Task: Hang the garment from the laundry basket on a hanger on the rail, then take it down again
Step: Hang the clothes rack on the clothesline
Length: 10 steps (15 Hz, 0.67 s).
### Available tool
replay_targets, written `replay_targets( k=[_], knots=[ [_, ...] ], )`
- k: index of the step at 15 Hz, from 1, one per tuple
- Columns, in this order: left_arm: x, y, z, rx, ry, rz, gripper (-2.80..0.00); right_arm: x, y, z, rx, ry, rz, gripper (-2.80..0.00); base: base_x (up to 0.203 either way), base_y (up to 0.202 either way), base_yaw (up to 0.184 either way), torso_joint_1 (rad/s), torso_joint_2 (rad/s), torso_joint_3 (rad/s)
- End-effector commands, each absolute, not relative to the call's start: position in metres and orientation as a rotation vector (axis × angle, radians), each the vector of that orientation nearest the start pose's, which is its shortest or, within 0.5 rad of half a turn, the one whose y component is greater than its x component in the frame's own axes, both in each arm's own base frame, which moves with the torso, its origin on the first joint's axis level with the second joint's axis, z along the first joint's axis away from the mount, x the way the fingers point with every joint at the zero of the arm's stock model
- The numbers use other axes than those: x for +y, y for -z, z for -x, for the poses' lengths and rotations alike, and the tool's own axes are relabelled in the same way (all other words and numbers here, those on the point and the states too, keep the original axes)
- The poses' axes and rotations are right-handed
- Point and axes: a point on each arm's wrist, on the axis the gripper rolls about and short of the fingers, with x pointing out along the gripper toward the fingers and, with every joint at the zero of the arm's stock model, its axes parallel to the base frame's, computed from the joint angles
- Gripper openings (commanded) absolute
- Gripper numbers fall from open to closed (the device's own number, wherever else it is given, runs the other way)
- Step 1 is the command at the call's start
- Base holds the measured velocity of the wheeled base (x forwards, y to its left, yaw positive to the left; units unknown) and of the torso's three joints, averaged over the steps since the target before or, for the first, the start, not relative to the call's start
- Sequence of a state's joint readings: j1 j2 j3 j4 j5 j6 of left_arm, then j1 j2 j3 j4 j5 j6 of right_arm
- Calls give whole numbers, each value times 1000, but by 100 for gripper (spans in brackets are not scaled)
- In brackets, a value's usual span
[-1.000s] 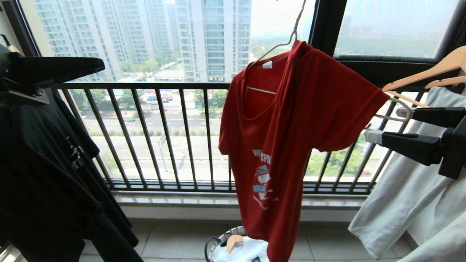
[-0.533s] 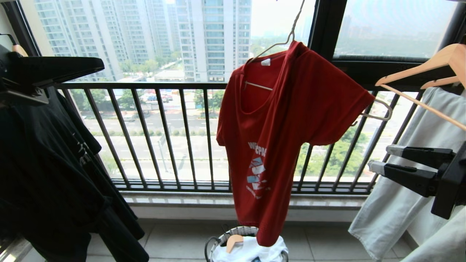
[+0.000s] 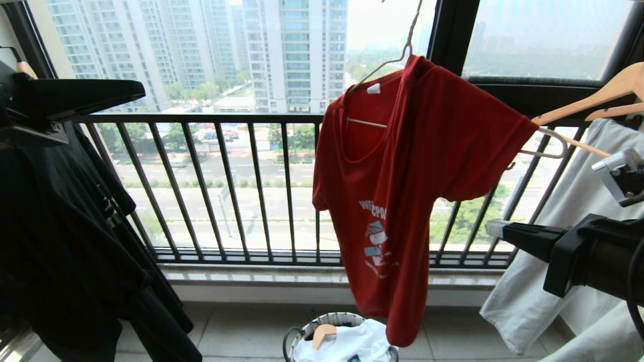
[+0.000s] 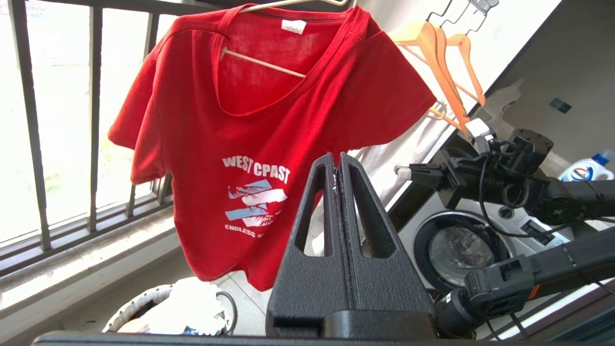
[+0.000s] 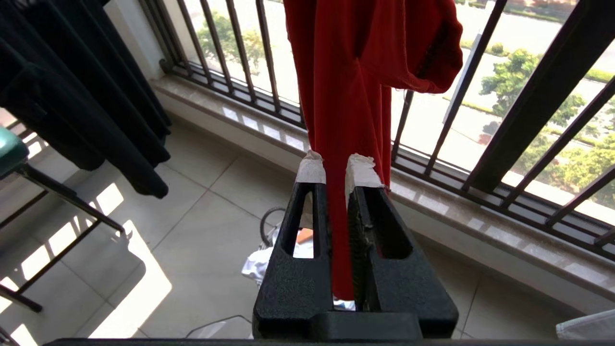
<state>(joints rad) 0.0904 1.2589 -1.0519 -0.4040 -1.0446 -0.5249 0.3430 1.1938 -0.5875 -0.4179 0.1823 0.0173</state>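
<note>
The garment, a red T-shirt with white lettering, hangs crooked on the thin white wire hanger. The hanger's neck runs up out of the head view, and one end pokes out of the right sleeve. The rail is out of view. The laundry basket stands on the floor under the garment's hem. My right gripper hovers right of the garment and below the sleeve. Its jaws are drawn almost together and hold nothing. In the right wrist view the garment shows beyond the right gripper. My left gripper is parked shut at the upper left and is also seen as the left gripper.
A black T-shirt hangs at the left. Pale trousers on wooden hangers hang at the right. The dark balcony railing stands behind. White cloth and a wooden hanger lie in the basket. A washing machine stands at the right.
My right gripper has dropped from beside the hanger's end at the sleeve to lower down, and its jaws have come together. The garment swayed left and back right.
</note>
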Motion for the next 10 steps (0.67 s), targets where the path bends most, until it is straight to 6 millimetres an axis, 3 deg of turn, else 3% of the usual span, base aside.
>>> replay_targets(
  k=[1, 4, 10],
  knots=[
    [-3, -342, -185, 82, 975, 373, -280, 66, -215, -173, 201, -524, -2, 0, 0, 0, 0, 0, 0, 0],
    [-3, -342, -184, 81, 976, 374, -280, 70, -214, -184, 183, -525, -3, 0, 0, 0, 0, 0, 0, 0],
    [-3, -341, -186, 85, 974, 376, -280, 89, -210, -237, 88, -518, -5, 0, 0, 0, 0, 0, 0, 0]
  ],
)
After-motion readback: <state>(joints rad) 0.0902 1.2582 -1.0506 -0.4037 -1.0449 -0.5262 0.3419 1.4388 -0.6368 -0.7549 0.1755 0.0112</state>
